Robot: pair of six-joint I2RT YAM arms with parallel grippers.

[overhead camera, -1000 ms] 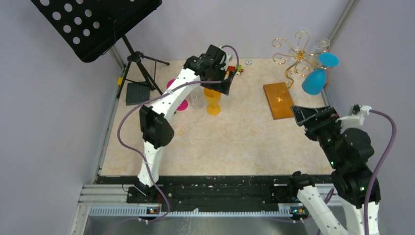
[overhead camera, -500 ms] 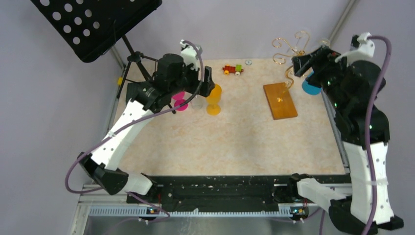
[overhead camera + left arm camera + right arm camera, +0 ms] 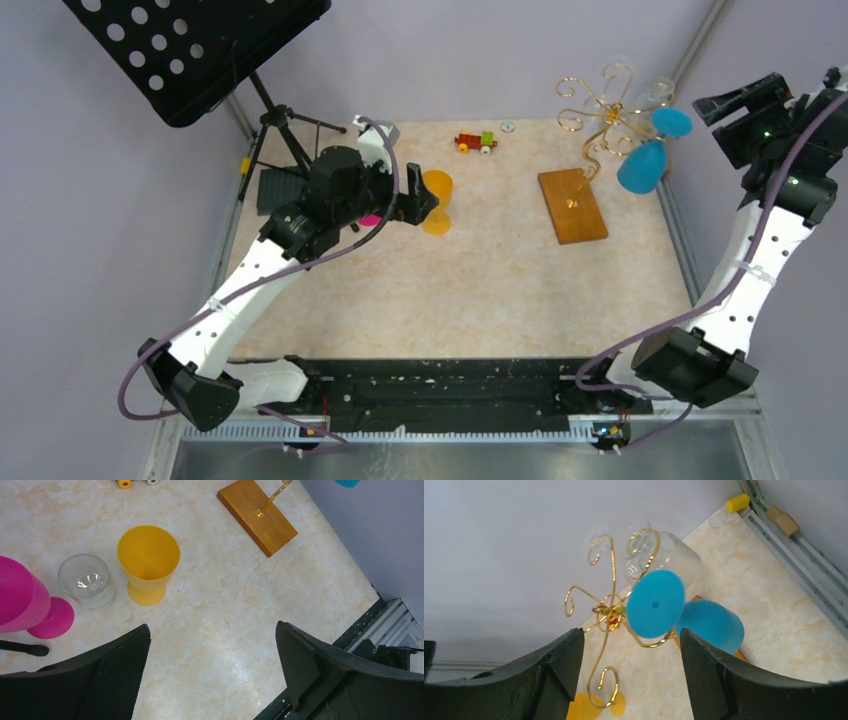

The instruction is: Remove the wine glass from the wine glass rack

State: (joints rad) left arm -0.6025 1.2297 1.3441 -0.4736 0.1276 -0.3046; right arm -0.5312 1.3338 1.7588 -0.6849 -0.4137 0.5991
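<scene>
So in the top view the wine glass rack [image 3: 603, 112] sits in the upper right of the frame, near the far right corner of the bench [image 3: 480, 290]. Its wooden base [image 3: 572, 205] lies flat and the gold wire curls rise above it. A blue wine glass [image 3: 642, 165] hangs upside down off the right side of the rack, foot up in the wire and bowl down, and a clear wine glass [image 3: 657, 92] hangs just behind it. Neither one is off the rack yet. The right tool [image 3: 735, 110] is up in the air at the far right edge of the frame, off to the side of the rack and well apart from the glasses. In its own wrist view the right tool [image 3: 631, 672] is spread wide with nothing in it. The blue foot disc and bowl sit in the middle of that frame between the two black fingers [image 3: 556, 667], with the clear glass just above them. The left tool [image 3: 418, 195] is over on the left half of the bench, hovering next to a yellow cup [image 3: 148, 562]. Its wrist camera shows it spread apart too, holding nothing. Under it there's a small clear tumbler [image 3: 86, 580] just left of the yellow cup, then a pink goblet [image 3: 20, 605] at the left edge. There's also a little toy train [image 3: 476, 142] at the back of the bench, and a black music stand [image 3: 190, 50] fills the upper left corner.
</scene>
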